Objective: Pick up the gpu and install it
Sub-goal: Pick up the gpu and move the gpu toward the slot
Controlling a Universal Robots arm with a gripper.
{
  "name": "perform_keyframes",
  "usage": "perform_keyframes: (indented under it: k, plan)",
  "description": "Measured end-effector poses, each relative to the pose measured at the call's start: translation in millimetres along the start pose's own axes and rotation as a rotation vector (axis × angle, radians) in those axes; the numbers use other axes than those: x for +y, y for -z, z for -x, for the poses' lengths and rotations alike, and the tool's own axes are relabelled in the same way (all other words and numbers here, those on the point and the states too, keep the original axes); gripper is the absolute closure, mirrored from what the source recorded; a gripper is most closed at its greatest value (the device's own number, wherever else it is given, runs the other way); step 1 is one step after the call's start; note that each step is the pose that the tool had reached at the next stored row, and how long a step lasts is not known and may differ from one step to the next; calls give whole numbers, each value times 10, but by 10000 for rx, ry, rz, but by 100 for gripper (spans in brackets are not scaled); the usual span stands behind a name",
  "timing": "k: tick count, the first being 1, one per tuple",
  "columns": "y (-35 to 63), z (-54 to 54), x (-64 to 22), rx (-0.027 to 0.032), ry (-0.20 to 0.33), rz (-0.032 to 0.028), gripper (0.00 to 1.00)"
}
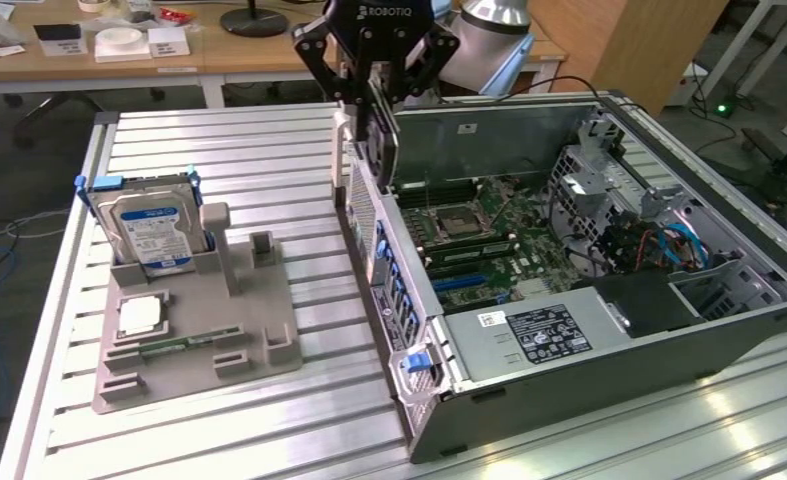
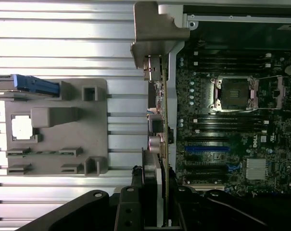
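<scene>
My gripper (image 1: pixel 377 88) is shut on the gpu (image 1: pixel 382 135), which hangs upright and edge-on from the fingers. The card is a thin dark board with a silver end bracket (image 1: pixel 344 150). It hovers over the rear wall of the open computer case (image 1: pixel 713 330), well above the level of the motherboard (image 1: pixel 480 240). In the wrist view the gpu (image 2: pixel 164 110) runs as a narrow strip from my gripper (image 2: pixel 159 197) to its bracket (image 2: pixel 157 29). It lies along the case edge, beside the blue expansion slot (image 2: pixel 207 148).
A grey holder tray (image 1: pixel 233 320) to the exterior view's left of the case carries a silver hard drive (image 1: pixel 150 232), a processor chip (image 1: pixel 141 316) and a memory stick (image 1: pixel 173 348). The power supply (image 1: pixel 533 333) fills the case's near end. The slatted metal table (image 1: pixel 206 430) surrounds both.
</scene>
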State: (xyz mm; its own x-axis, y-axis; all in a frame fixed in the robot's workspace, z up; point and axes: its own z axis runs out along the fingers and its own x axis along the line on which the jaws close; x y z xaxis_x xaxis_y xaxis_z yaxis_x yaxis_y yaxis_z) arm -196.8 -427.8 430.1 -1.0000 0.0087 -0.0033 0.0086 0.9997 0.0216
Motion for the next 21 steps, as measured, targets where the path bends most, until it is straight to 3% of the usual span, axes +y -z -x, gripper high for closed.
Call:
perform_keyframes:
  k: [21]
  plan:
    - [-1,83,1,0,0,-1,72]
